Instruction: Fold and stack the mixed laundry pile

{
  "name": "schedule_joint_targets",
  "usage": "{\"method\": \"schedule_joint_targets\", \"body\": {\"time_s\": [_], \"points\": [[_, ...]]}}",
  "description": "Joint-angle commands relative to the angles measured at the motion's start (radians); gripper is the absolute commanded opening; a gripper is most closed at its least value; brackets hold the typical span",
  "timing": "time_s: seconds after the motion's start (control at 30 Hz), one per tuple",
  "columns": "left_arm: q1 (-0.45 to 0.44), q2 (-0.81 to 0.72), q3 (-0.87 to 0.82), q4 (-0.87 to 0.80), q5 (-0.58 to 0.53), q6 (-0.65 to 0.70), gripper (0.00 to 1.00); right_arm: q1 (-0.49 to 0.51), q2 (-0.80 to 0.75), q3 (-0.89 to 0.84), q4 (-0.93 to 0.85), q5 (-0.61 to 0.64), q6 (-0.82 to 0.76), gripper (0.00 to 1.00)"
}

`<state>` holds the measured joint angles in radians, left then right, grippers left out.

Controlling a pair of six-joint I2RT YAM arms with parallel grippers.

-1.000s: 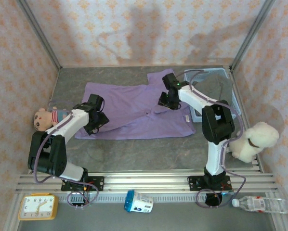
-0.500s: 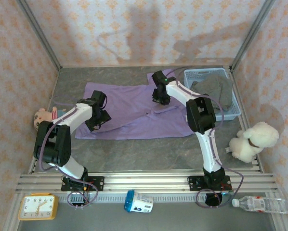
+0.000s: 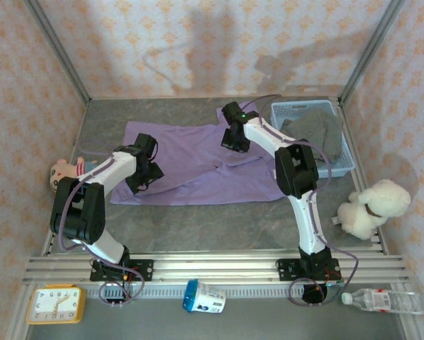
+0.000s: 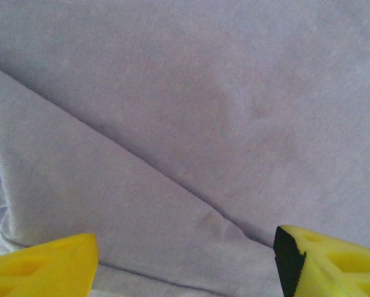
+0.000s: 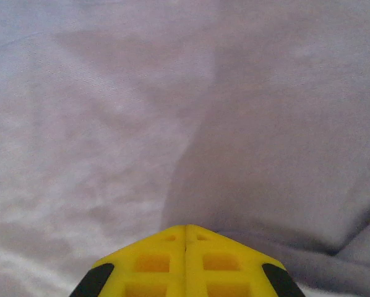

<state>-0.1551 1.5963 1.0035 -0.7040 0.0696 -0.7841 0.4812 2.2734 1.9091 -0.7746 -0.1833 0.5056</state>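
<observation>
Your left pincer gapes wide over the lilac shirt spread across the table, your right pincer is pressed shut toward its 1 o'clock corner, and the grey trousers lie in the basket at 2 o'clock.

The left arm and right arm have white shells, black joints, lilac-grey cables and yellow claw fingers.

Soft matt lilac cloth shirt, light blue plastic mesh basket, fluffy white plush toy
</observation>
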Motion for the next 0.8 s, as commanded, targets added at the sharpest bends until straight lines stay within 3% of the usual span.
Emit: {"method": "schedule_joint_targets", "body": {"time_s": [0.0, 0.27, 0.37, 0.43, 0.6, 0.77], "points": [[-0.003, 0.011, -0.009, -0.016, -0.023, -0.007, 0.76, 0.053, -0.078, -0.008, 0.021, -0.003, -0.066, 0.0], [-0.003, 0.023, 0.0, -0.012, -0.017, 0.003, 0.76, 0.079, 0.003, 0.03, -0.005, -0.084, -0.112, 0.01], [-0.003, 0.027, 0.004, -0.014, -0.013, 0.009, 0.76, 0.078, 0.01, 0.053, -0.039, -0.031, -0.121, 0.28], [-0.003, 0.027, 0.01, -0.016, -0.012, 0.013, 0.77, 0.074, -0.006, 0.052, -0.039, -0.022, -0.124, 0.4], [0.005, 0.016, 0.042, -0.049, -0.04, 0.051, 0.78, 0.074, -0.094, -0.004, -0.015, -0.035, -0.117, 0.48], [0.059, -0.047, 0.063, -0.128, -0.055, 0.132, 0.79, 0.072, -0.215, -0.17, 0.003, -0.015, -0.08, 0.52]]}}
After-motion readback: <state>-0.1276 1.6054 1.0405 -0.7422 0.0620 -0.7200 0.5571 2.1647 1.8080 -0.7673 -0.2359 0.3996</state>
